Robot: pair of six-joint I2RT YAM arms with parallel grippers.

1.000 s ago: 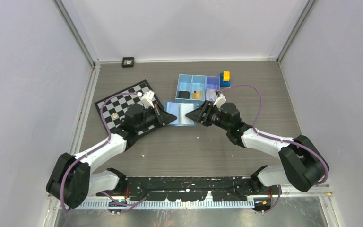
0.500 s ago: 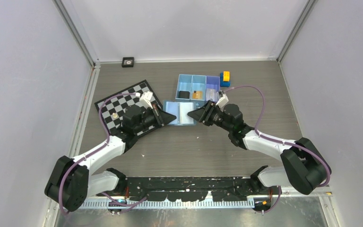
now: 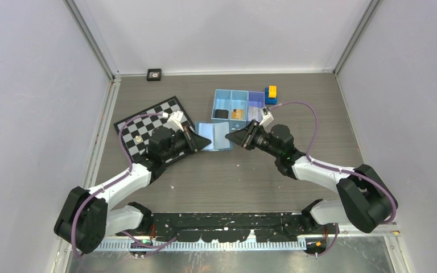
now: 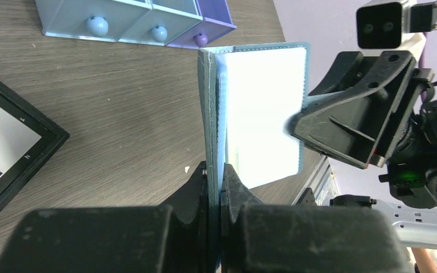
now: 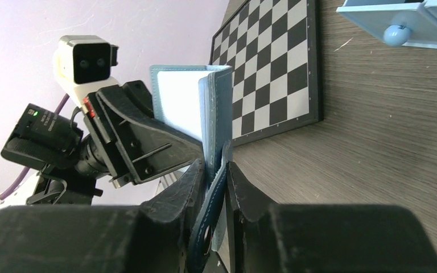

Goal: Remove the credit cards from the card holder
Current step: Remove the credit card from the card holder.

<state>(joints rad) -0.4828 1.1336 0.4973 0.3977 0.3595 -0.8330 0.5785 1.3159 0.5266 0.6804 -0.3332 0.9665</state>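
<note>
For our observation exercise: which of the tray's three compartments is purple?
The rightmost compartment, beside the yellow-and-blue blocks; the other two are light blue.

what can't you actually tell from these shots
- Whether credit cards remain in the card holder: in the left wrist view its inner face is washed-out white; in the top view it is too small.
- Flap's lower end: right wrist view, hidden by the right gripper.
- Tray contents: top view, too small to name.
</note>
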